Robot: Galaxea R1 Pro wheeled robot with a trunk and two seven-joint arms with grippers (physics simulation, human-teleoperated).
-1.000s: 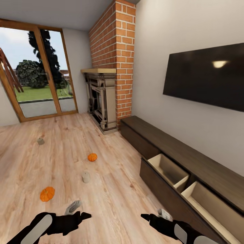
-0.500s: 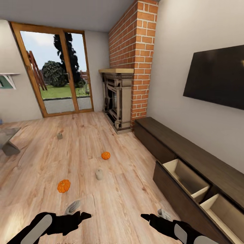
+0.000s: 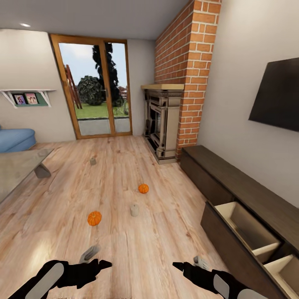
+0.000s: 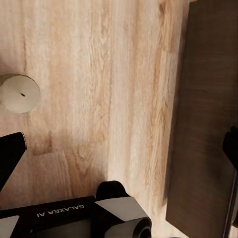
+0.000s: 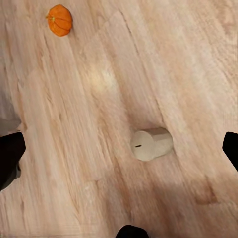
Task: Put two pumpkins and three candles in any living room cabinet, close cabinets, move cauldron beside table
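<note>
Two orange pumpkins (image 3: 94, 218) (image 3: 143, 188) sit on the plank floor ahead. One candle (image 3: 134, 209) stands between them and another candle (image 3: 93, 161) is farther off. The dark-brown cabinet (image 3: 232, 174) runs along the right wall with two drawers (image 3: 249, 226) pulled open and empty. The grey table (image 3: 16, 166) is at the left. My left gripper (image 3: 99, 257) and right gripper (image 3: 187, 262) hover low, both open and empty. The left wrist view has an upright candle (image 4: 19, 92) beside a dark panel (image 4: 208, 124). The right wrist view has an upright candle (image 5: 151, 144) and a pumpkin (image 5: 60, 20). The cauldron is out of view.
A brick chimney (image 3: 187, 74) with a beige fireplace surround (image 3: 162, 124) stands past the cabinet's far end. Glazed wooden doors (image 3: 97, 95) close the far wall. A blue sofa (image 3: 14, 139) lies behind the table, and a dark TV (image 3: 278, 97) hangs above the cabinet.
The head view has swung to the left, so the floor things and cabinet slid right in the picture and the table and sofa came into view. Both arms hold the same pose.
</note>
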